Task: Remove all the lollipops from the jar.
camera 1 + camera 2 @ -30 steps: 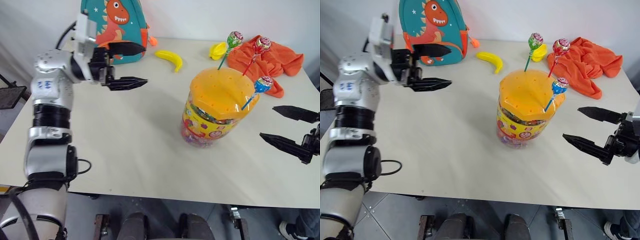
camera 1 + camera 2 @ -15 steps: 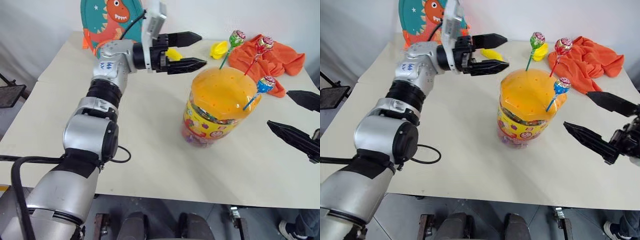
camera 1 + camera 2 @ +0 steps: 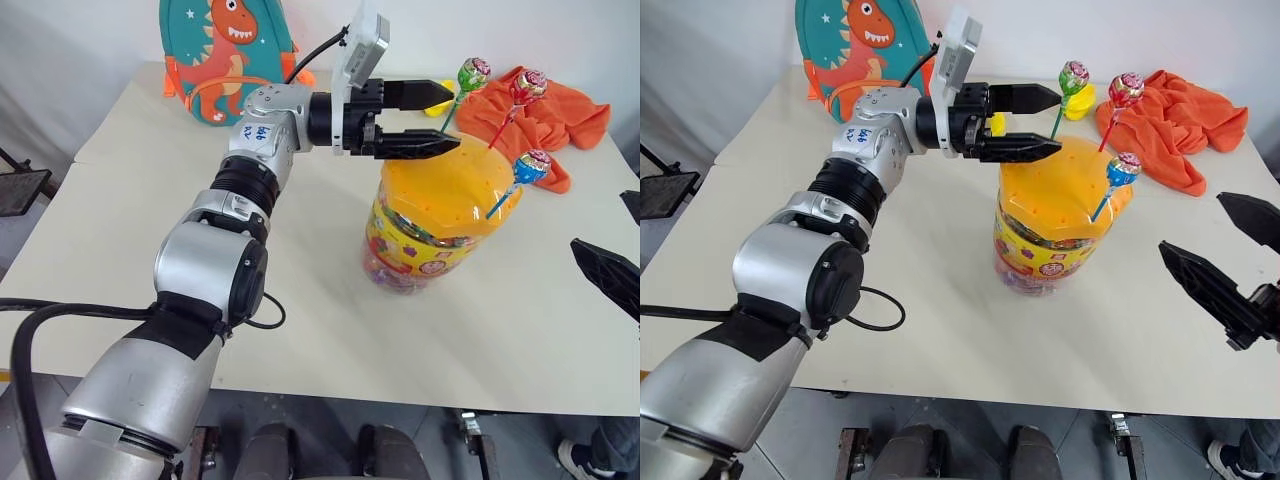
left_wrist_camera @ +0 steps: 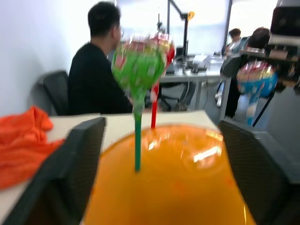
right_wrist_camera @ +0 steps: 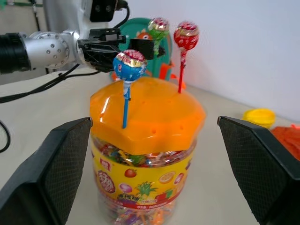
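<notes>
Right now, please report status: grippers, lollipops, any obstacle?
Left gripper open at green lollipop, stick between fingers, not gripped. Right gripper open, beside jar, empty. Three lollipops in lid. Nothing in the way.

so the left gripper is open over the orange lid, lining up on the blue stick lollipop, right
Not quite. The left gripper is open over the jar's orange lid, but it is lining up on the green-stick lollipop, not the blue-stick one. The left wrist view shows the green stick standing between its fingers, with the blue one off to the side.
</notes>
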